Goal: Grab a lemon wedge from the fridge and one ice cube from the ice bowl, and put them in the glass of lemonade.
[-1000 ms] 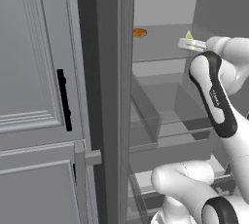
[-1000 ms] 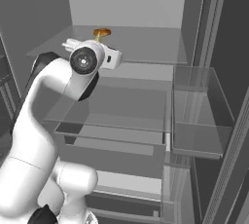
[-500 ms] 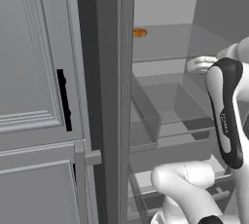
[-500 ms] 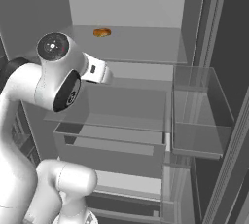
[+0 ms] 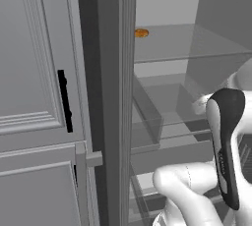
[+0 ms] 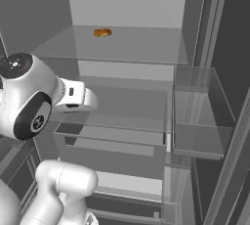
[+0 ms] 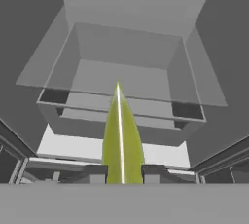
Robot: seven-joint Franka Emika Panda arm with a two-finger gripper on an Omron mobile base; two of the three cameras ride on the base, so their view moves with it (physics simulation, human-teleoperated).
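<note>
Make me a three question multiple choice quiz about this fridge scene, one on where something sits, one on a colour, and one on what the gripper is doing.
1. Where does the orange item lie?
A. on the top glass shelf of the fridge
B. in the bottom drawer
C. in the door bin

2. What colour is the lemon wedge?
A. red
B. yellow-green
C. white

3. What is the state of the gripper?
A. wide open and empty
B. shut on the orange item
C. shut on the lemon wedge

Key: 1 A, both base views show it far back on the top shelf. 2 B, the hand view shows it yellow-green. 3 C, the wedge rises between the two finger tips in the hand view.
</note>
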